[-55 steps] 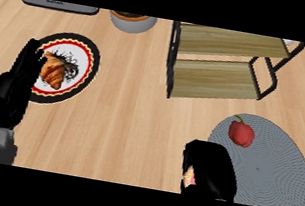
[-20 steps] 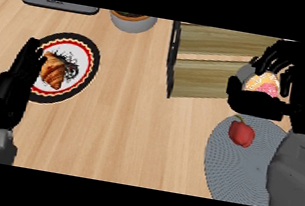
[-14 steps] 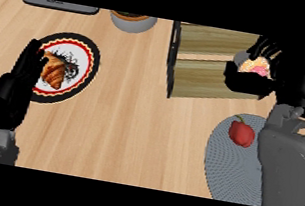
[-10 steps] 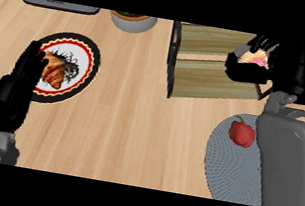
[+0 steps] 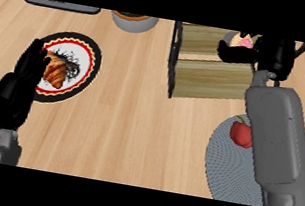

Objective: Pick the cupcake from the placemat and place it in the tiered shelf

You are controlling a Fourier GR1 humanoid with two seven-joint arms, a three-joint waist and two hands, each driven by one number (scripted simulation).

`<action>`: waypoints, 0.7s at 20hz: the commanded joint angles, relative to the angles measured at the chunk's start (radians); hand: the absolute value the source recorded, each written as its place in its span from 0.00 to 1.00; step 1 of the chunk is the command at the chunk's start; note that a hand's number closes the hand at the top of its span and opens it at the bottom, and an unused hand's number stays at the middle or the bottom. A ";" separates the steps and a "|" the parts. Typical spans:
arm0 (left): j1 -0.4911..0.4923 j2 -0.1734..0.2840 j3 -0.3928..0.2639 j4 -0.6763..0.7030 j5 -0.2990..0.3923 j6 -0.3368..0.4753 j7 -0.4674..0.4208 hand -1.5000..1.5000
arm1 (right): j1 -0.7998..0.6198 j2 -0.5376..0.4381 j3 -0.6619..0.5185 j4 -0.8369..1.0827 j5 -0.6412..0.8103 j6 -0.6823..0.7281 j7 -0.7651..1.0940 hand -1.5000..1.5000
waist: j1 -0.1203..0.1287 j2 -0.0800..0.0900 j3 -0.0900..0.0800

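- The right hand [image 5: 272,53] reached over the tiered shelf [image 5: 210,64], its fingers curled round the cupcake [image 5: 244,41], which sat above the shelf's upper board near the far right corner.
- The shelf's dark frame posts stood at its left and right ends, hemming in the boards; the right forearm crossed the shelf's near right corner.
- The round grey placemat [image 5: 223,167] lay at the near right, partly hidden under the forearm, with its rim just short of the shelf's front edge.
- A red bell pepper rested on the placemat's far part, touching the forearm's left side in the view.
- Bare counter [image 5: 135,137] stretched wide between the placemat and the left side, giving open room in the middle.
- A red-rimmed plate [image 5: 82,70] holding a croissant [image 5: 56,71] lay at the left, well apart from the shelf.
- The left hand [image 5: 16,90] rested at the left edge with fingers straight and spread, overlapping the plate's near rim.
- A grey bowl [image 5: 134,21] stood at the far edge just left of the shelf, and a dark flat object [image 5: 61,5] lay further left, cut by the view's top.
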 commanded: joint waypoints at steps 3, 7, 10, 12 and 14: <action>-0.004 0.001 0.020 0.059 -0.005 -0.006 -0.044 0.50 | 0.004 -0.018 -0.034 0.071 -0.107 0.030 -0.062 0.00 | -0.011 -0.002 0.000; -0.042 0.016 0.058 0.092 0.026 -0.022 -0.049 0.50 | -0.104 -0.066 -0.065 0.184 -0.159 0.053 -0.109 0.00 | -0.008 -0.001 0.000; -0.014 0.024 0.046 0.030 0.030 -0.037 0.001 0.50 | -0.128 -0.045 -0.081 0.256 -0.187 -0.013 -0.178 0.00 | -0.001 -0.001 0.000; 0.008 -0.003 0.017 -0.002 -0.002 -0.008 0.003 0.50 | -0.127 -0.053 -0.094 0.244 -0.221 -0.019 -0.226 0.00 | -0.001 -0.001 0.000; 0.052 0.017 0.036 -0.038 0.040 -0.051 -0.008 0.50 | -0.112 -0.028 -0.104 0.192 -0.248 -0.049 -0.226 0.00 | -0.002 -0.003 0.000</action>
